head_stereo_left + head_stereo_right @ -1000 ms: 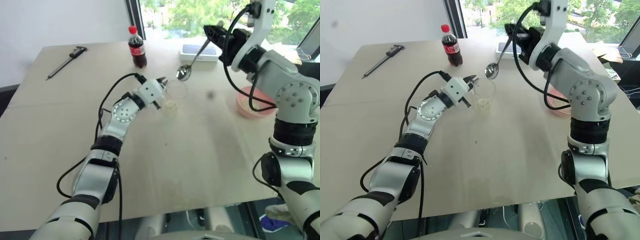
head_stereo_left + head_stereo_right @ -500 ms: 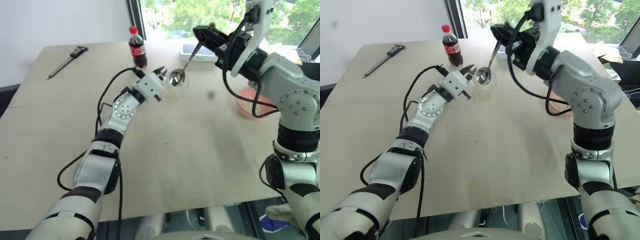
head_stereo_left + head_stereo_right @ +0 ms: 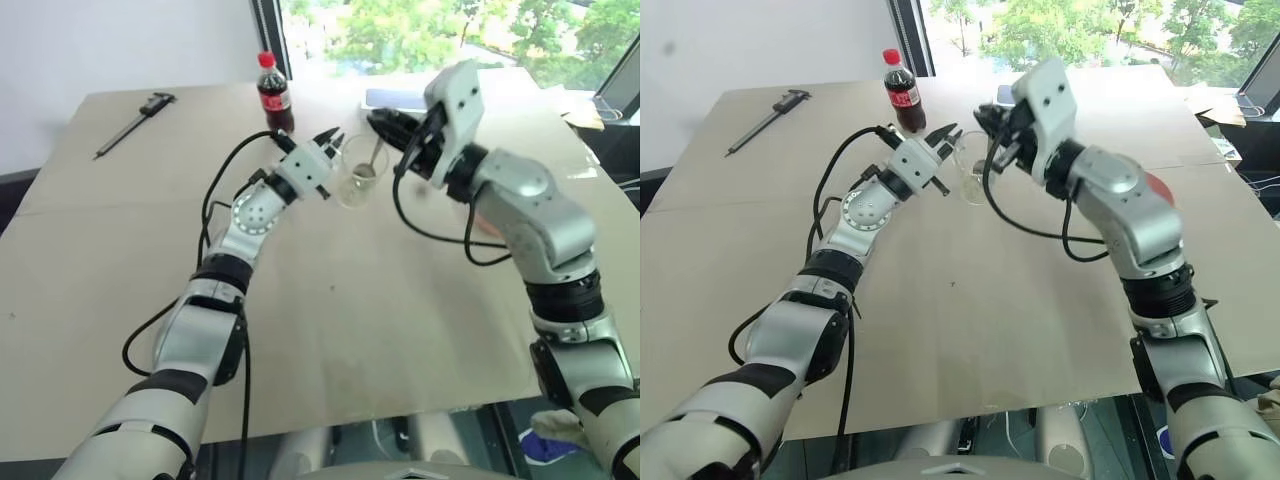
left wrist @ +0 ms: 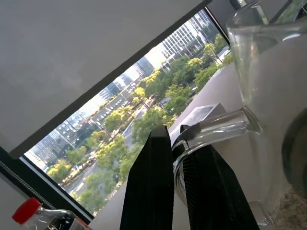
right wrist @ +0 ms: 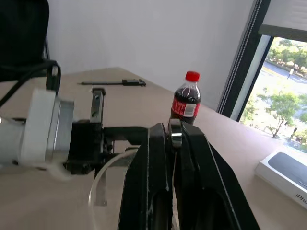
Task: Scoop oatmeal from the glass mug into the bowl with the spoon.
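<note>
Oatmeal [image 4: 288, 211] sits low in the glass mug [image 3: 357, 180], a pale flaky heap at the bottom, w/ the mug lifted off the tabletop [image 3: 330, 330] and tipped a bit. Left gripper [image 3: 331, 140] has its jaws pinched on the mug's handle, the clear loop caught between the two black fingers [image 4: 151, 187] in the left wrist view. Right gripper [image 3: 385, 124] comes in from the other side, jaws pressed tight on the spoon [image 3: 372, 160] handle; the shiny end dips inside the mug. Cola bottle [image 3: 274, 94] stands upright just behind the mug, near the window edge. Caliper [image 3: 132, 123] lies far back-left, well apart. Bowl [image 3: 1156, 186] mostly hidden behind the right arm, just a pink sliver showing. Flat box [image 3: 395, 99] at the far edge.
</note>
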You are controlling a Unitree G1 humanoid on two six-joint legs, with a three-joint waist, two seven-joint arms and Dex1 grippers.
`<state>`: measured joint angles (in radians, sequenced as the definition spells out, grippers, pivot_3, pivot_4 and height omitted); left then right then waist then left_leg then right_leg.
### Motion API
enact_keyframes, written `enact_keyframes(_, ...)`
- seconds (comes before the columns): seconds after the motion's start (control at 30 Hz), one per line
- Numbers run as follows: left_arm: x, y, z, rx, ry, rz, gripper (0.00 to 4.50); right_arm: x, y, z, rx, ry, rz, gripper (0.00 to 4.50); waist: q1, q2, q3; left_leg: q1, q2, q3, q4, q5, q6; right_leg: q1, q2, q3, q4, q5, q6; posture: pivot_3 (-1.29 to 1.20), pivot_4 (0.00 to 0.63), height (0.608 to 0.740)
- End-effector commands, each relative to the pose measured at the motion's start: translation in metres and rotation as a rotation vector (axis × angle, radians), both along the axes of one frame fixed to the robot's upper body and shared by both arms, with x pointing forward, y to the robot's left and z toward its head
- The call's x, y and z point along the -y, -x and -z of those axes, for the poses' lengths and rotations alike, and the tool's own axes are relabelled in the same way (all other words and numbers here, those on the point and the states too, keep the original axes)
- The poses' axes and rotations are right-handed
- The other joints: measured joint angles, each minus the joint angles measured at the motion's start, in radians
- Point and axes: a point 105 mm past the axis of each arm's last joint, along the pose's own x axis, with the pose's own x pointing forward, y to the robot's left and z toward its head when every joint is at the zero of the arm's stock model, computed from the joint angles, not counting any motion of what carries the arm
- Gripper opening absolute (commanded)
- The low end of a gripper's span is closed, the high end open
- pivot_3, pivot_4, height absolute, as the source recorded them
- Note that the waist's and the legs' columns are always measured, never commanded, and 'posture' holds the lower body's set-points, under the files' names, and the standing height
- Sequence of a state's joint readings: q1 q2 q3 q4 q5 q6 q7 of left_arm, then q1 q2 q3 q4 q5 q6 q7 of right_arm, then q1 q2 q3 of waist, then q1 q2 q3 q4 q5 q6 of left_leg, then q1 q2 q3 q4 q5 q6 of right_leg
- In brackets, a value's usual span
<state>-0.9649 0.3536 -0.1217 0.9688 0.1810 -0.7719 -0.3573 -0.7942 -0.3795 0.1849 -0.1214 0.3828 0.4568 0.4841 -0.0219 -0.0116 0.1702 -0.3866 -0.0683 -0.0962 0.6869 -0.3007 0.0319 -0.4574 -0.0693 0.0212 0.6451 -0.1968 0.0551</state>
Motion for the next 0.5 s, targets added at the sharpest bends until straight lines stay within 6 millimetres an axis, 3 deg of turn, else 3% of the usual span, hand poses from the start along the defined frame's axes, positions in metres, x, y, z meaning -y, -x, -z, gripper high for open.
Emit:
enact_keyframes(0.03, -0.004, 0.000, -0.028, 0.046, 0.068, 0.013, 0.01, 0.002, 0.003, -0.007, 0.086, -0.005, -0.006, 0.00, -0.003, 0.000, 0.000, 0.000, 0.000, 0.000, 0.000, 0.000, 0.000, 0.000, 0.000, 0.000, 0.000, 0.000, 0.000, 0.00, 0.150, 0.740)
enact_keyframes(0.33, -0.003, -0.001, -0.024, 0.000, 0.057, 0.038, 0.01, -0.001, 0.009, -0.017, 0.251, 0.024, -0.016, 0.00, -0.018, 0.000, 0.000, 0.000, 0.000, -0.001, 0.000, 0.000, 0.000, 0.000, 0.000, 0.000, 0.000, 0.000, 0.000, 0.00, 0.150, 0.740)
enact_keyframes(0.5, -0.001, -0.002, -0.021, -0.025, 0.063, 0.047, 0.01, 0.000, 0.009, -0.008, 0.287, 0.076, -0.028, 0.00, -0.019, 0.000, 0.000, 0.001, 0.000, 0.000, 0.000, 0.000, 0.000, 0.000, 0.000, 0.000, 0.001, 0.000, 0.000, 0.00, 0.150, 0.740)
